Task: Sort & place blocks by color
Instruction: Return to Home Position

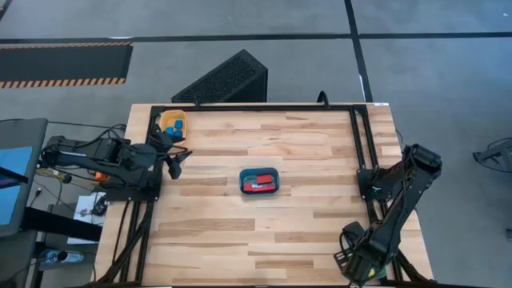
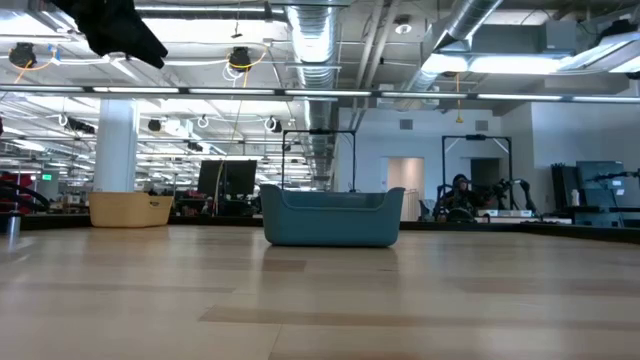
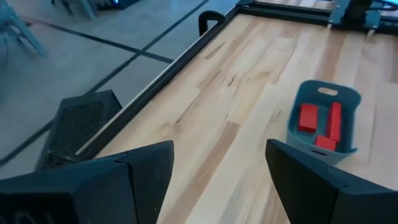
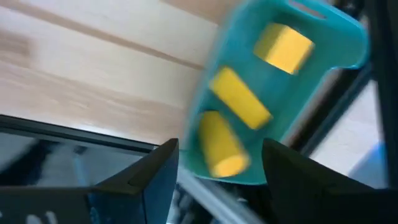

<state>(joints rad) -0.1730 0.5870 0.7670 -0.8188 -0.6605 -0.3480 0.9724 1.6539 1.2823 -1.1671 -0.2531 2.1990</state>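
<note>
Because the right hand hangs just above the teal tray holding three yellow blocks, a low or swinging move could clip the rim. That tray appears to sit at the tabletop edge, so a push could send it over the side. The right hand's fingers are part open and hold nothing. The left hand is likewise part open and empty, just beside the yellow-orange tray of blue blocks. The red blocks lie in the centre tray, well apart from both hands.
</note>
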